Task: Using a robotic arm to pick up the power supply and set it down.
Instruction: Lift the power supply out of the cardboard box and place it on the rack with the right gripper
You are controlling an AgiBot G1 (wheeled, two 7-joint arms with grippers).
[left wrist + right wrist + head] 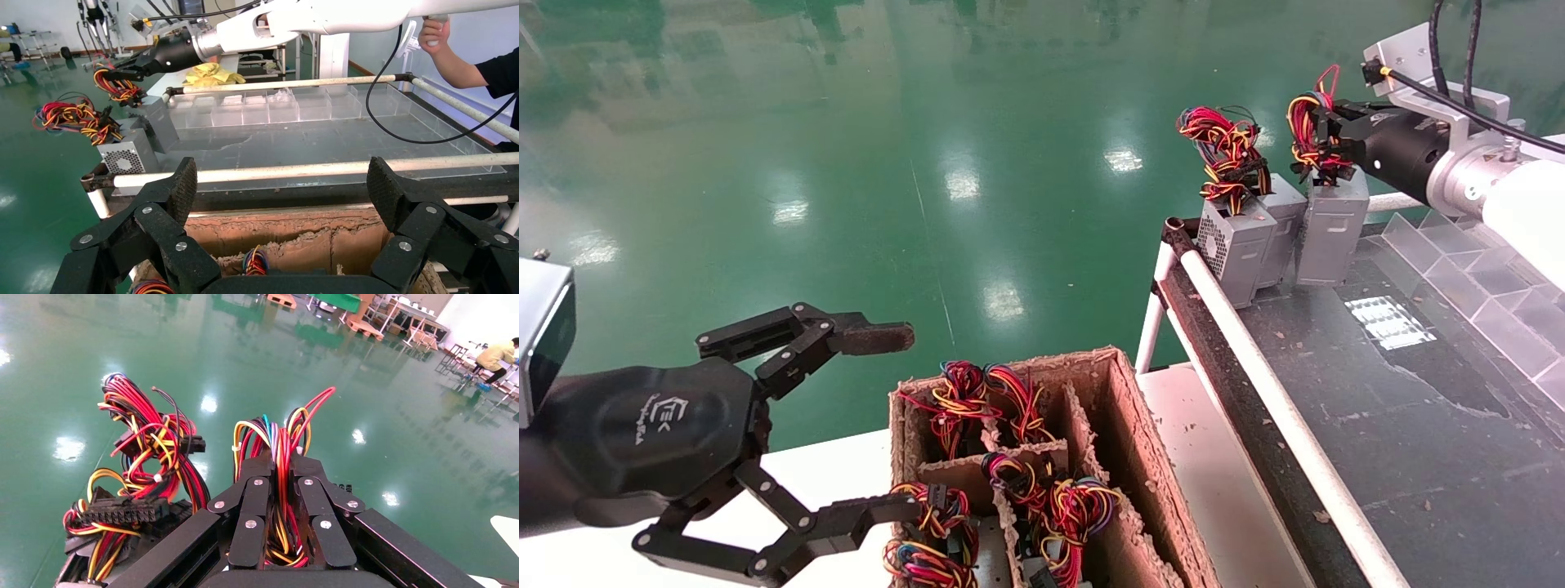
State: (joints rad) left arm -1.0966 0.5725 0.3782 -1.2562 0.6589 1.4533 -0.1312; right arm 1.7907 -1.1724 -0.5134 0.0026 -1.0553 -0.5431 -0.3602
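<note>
Glossy green floor (pixel 846 163) fills the background, and a dark tabletop (pixel 1418 408) with white tube rails runs along the robot's right side. From the far right the white forearm reaches across that tabletop toward its far corner, nearly level, its black wrist and silver bracket trailing black cables. At its tip the right end effector (pixel 1324 135) is clenched on the wire bundle (pixel 1307 114) of the power supply (pixel 1332 229); the right wrist view shows the two fingers (pixel 248 520) pressed together with red, yellow and orange wires squeezed between them and a red loop rising above.

The power supply is a small grey box standing upright at the tabletop's far corner, long axis vertical, its broad recessed face turned toward the head camera and its wires coming out of the top. Whether its base rests on the surface or hangs just above it cannot be told. Just beside it, on the robot's left, stand two more grey boxes (pixel 1246 245), the nearer with a perforated grille, topped by their own tangle of wires.

Nearer the robot, the left end effector (pixel 878 425) hovers with fingers spread wide, grasping nothing, over a brown cardboard box (pixel 1124 425) whose compartments hold more coloured wire bundles.
</note>
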